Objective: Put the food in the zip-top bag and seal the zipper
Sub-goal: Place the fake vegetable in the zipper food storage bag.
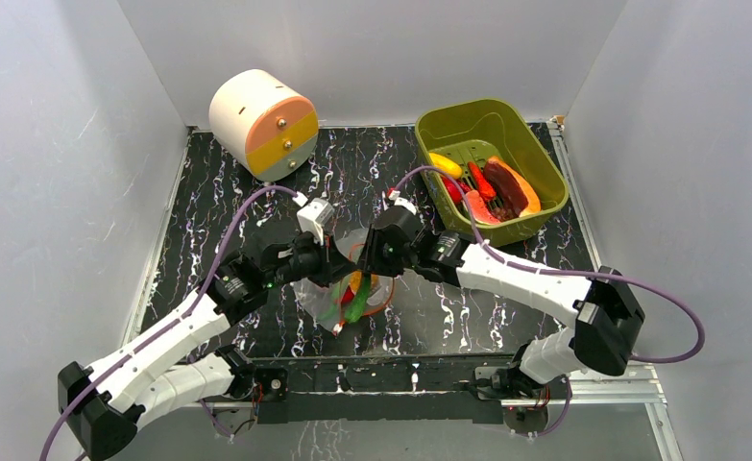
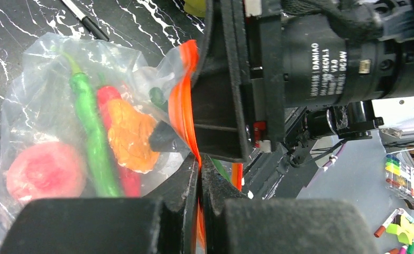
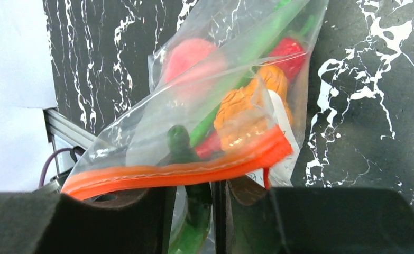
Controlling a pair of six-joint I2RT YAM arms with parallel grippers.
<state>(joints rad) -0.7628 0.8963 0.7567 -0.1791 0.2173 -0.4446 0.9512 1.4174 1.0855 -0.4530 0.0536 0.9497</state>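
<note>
The zip-top bag (image 1: pixel 351 293) lies between my two grippers; it also shows in the left wrist view (image 2: pixel 40 106) and the right wrist view (image 3: pixel 194 111). It holds food: a pink peach (image 2: pixel 46 170), a long green pepper (image 2: pixel 91 143), a red chili (image 2: pixel 108 96) and an orange piece (image 2: pixel 130 135). My left gripper (image 2: pixel 200 169) is shut on the orange-red zipper (image 2: pixel 182 100). My right gripper (image 3: pixel 194 185) has its jaws a narrow gap apart, and the zipper (image 3: pixel 178 170) lies across its fingertips. In the top view the left gripper (image 1: pixel 336 272) and the right gripper (image 1: pixel 374 257) meet at the bag's mouth.
An olive-green tub (image 1: pixel 535 154) at the back right holds several more toy foods (image 1: pixel 492 187). A cream and orange round drum (image 1: pixel 261 123) stands at the back left. A thin black pen (image 2: pixel 85 20) lies on the marbled table beyond the bag.
</note>
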